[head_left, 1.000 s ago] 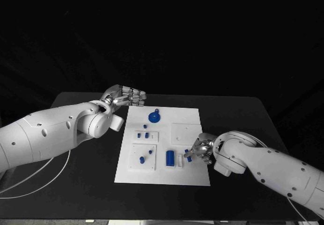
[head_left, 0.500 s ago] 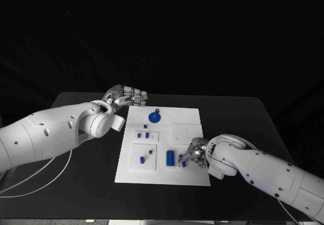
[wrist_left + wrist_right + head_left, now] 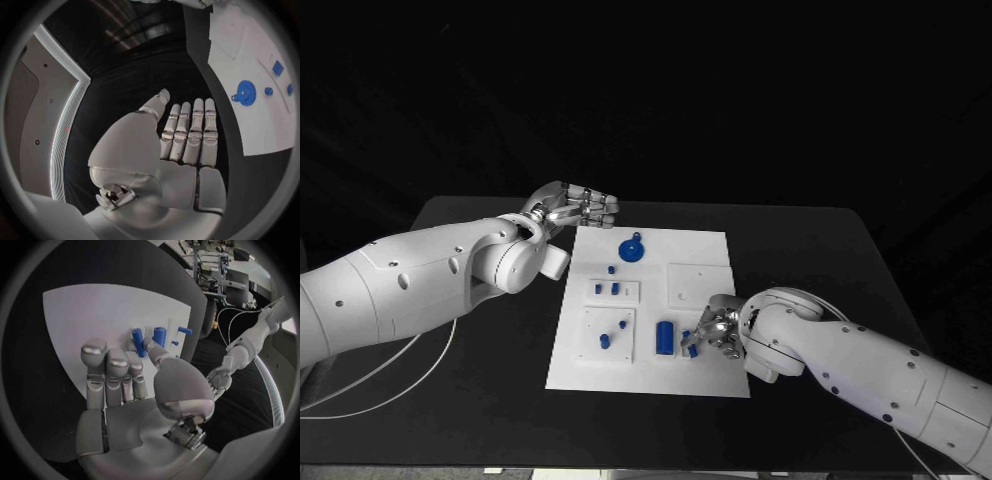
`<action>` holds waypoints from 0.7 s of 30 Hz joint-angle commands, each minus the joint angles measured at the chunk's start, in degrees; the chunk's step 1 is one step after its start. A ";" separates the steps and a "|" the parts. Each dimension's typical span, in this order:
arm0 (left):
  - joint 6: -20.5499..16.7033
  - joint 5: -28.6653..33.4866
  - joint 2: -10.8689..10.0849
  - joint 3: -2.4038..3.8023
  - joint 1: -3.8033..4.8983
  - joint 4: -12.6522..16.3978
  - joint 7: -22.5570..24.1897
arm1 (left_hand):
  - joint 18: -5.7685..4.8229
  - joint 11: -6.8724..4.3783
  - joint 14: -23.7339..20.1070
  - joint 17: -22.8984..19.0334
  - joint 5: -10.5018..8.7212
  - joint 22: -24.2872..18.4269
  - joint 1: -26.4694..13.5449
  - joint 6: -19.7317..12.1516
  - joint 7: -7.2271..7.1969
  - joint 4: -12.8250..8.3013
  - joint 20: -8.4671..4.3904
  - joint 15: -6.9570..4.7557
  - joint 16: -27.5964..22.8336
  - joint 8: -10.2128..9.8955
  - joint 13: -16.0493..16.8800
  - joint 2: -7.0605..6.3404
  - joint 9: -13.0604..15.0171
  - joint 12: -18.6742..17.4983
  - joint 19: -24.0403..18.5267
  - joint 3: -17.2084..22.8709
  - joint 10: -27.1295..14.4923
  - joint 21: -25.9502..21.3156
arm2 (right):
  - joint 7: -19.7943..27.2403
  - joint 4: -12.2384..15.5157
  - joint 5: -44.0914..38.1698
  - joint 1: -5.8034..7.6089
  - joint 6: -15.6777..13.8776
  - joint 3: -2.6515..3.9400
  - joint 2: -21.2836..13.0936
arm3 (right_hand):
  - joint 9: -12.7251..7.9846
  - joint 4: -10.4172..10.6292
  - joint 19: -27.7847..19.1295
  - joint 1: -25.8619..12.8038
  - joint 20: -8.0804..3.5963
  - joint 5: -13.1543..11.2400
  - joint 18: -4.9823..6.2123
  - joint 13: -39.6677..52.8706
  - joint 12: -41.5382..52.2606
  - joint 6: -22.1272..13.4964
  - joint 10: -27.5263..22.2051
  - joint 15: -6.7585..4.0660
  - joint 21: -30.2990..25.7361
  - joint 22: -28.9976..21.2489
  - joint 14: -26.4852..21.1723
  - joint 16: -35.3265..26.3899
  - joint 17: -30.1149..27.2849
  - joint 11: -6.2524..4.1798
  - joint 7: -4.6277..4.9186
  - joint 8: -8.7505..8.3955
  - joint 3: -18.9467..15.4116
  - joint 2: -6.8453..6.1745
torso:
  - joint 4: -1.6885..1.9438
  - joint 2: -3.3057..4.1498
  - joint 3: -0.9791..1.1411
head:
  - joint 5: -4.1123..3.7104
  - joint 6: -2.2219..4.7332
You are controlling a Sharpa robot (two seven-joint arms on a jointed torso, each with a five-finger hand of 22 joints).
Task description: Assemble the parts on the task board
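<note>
The white task board (image 3: 707,372) lies mid-table. On it are a round blue knobbed disc (image 3: 630,249), several small blue pegs (image 3: 606,289) and a larger blue cylinder (image 3: 664,336). My right hand (image 3: 720,329) hovers low over the board's near right part. In the right wrist view its fingers (image 3: 107,371) stretch out straight, and the thumb tip lies against a short blue piece (image 3: 137,337) beside the cylinder (image 3: 160,334); the piece is held. My left hand (image 3: 574,208) hangs over the table off the board's far left corner, flat and empty (image 3: 181,145), with the disc (image 3: 245,92) beyond its fingertips.
Bare black table (image 3: 473,370) surrounds the board on all sides. A thin white cable (image 3: 401,385) loops under my left arm near the table's front left. A small white bar (image 3: 681,340) lies on the board between the cylinder and my right hand.
My right hand has slid a little toward the blue cylinder and the board's near edge, still holding the short blue piece. The left hand has stayed put.
</note>
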 commanded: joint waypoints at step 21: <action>1.16 -0.18 0.16 -0.04 -0.03 -0.05 0.04 | 0.30 -0.05 -0.36 0.00 0.14 -0.11 -0.16 -0.31 -0.03 0.60 0.23 0.13 0.02 0.01 -0.03 0.71 0.01 -0.05 0.20 -0.21 -0.44 -0.20 | 1.35 -0.02 -0.50 -0.14 0.90 -0.15 0.69 | -1.07 7.14 2.97 -1.63 -0.26 -3.42 -0.43 -0.07 -0.41 0.72 0.22 -0.34 -0.04 -0.07 0.08 -0.14 0.16 -0.16 -0.12 0.30 -14.74 -0.96 | -0.05 0.00 0.02 | 0.37 0.07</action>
